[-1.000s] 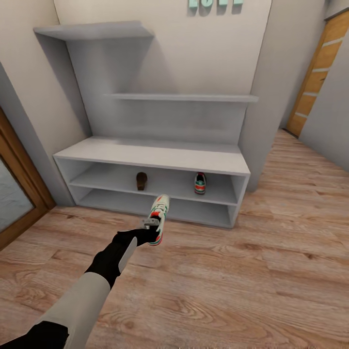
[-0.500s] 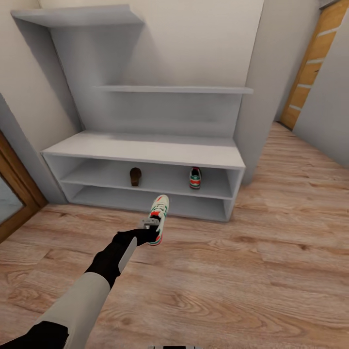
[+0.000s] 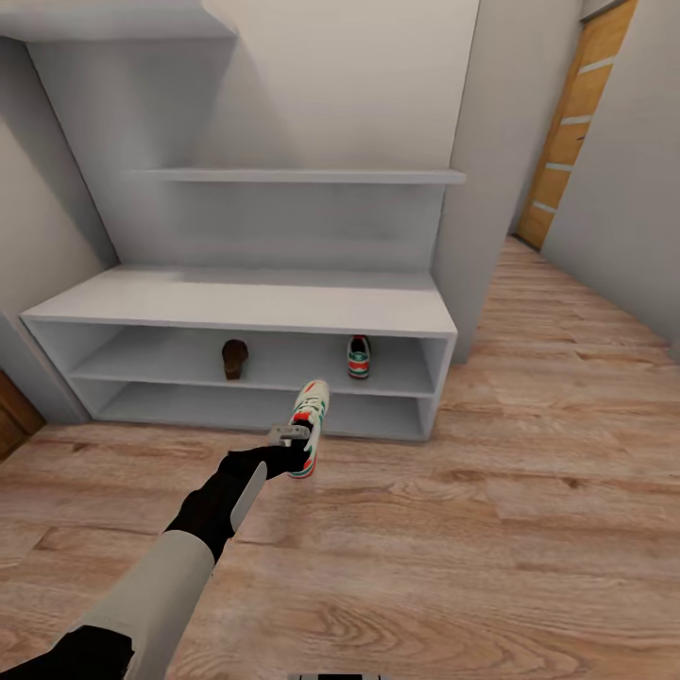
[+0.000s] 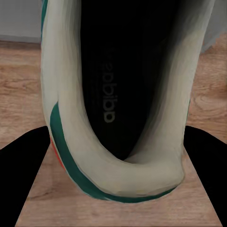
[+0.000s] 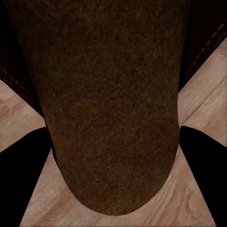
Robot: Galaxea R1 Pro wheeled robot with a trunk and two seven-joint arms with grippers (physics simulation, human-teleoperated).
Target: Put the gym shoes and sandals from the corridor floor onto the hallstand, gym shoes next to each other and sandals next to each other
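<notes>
Cream gym shoe (image 4: pixel 113 94) in left gripper (image 3: pixel 291 451), insole reads "adidas".

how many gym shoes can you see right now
2: one gym shoe is held in the left gripper above the floor; the other gym shoe stands on the hallstand's upper low shelf.

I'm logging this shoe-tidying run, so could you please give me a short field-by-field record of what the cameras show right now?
left gripper: shut on a gym shoe, held above the corridor floor in front of the hallstand
right gripper: a brown sandal lies between its fingers over the floor; grip looks closed
upper low shelf: one sandal toward the left, one gym shoe toward the right, apart
bench top: bare
background: wooden door down the corridor at right
</notes>
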